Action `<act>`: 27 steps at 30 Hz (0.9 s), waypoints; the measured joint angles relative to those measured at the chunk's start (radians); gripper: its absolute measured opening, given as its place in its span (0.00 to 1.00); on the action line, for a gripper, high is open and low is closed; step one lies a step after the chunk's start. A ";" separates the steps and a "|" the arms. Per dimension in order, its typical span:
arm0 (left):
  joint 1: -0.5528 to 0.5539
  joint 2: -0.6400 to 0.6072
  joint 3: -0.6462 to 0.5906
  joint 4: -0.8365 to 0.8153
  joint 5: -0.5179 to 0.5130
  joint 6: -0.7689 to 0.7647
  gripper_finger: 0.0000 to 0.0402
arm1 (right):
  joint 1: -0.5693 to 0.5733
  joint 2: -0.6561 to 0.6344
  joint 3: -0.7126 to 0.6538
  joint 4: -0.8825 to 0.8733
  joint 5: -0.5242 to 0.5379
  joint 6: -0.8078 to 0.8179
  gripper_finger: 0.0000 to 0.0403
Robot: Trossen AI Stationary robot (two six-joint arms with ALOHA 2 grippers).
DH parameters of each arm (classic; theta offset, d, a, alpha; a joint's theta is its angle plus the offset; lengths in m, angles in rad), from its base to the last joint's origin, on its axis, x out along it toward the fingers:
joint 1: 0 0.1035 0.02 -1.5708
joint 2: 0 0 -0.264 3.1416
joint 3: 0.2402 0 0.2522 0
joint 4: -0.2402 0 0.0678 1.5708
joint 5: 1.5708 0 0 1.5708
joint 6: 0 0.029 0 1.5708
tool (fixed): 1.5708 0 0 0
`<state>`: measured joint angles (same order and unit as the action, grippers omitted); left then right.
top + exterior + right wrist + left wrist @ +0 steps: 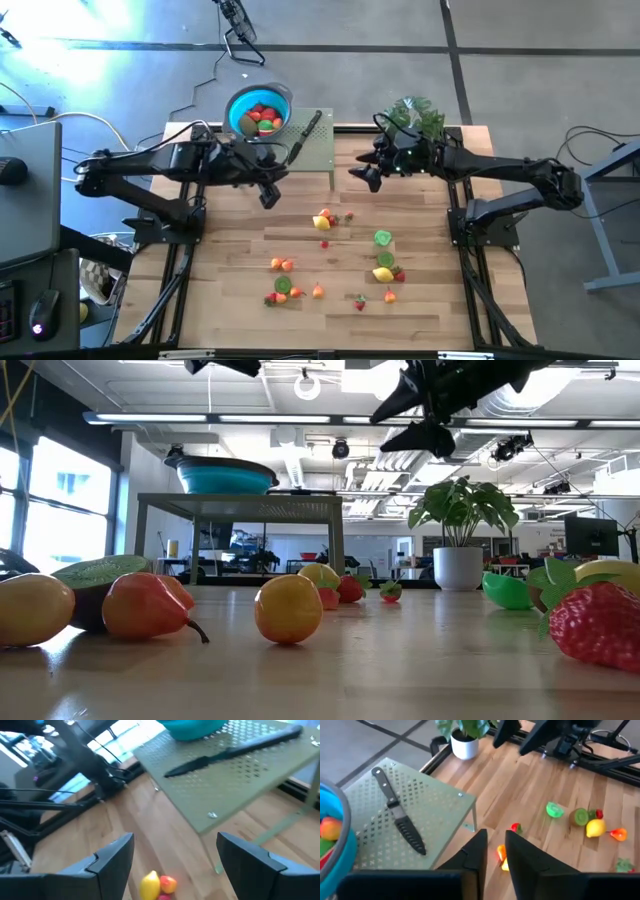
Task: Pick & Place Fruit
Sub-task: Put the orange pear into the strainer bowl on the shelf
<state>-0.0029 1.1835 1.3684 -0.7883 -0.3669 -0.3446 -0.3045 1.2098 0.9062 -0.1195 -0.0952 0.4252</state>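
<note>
No legible writing (apparently) on fruit [383,238].

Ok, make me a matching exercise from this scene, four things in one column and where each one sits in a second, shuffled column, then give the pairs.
Things:
1. blue bowl
2. knife
3. potted plant
4. lemon

Places:
A. on the bare wood among loose fruit, on the right arm's side
B. at the table's far edge, beside the right arm
C. lying on the perforated green stand
D. at the stand's far corner, holding fruit

Pairs: 1-D, 2-C, 3-B, 4-A
</note>
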 joint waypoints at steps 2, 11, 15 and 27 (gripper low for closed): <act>0.000 -0.030 -0.046 0.028 0.001 0.000 0.11 | 0.018 0.000 0.000 0.016 -0.001 0.001 0.69; 0.000 -0.172 -0.303 0.283 0.073 -0.024 0.02 | 0.106 0.000 0.000 0.027 0.012 0.024 0.69; 0.000 -0.190 -0.360 0.339 0.078 -0.041 0.03 | 0.134 0.000 0.000 0.027 0.013 0.024 0.69; -0.114 -0.185 -0.404 0.440 0.058 -0.028 0.03 | 0.164 0.000 0.000 -0.119 -0.122 0.024 0.69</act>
<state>-0.1173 0.9988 0.9646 -0.3479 -0.3091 -0.3729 -0.1406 1.2098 0.9062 -0.2387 -0.2176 0.4490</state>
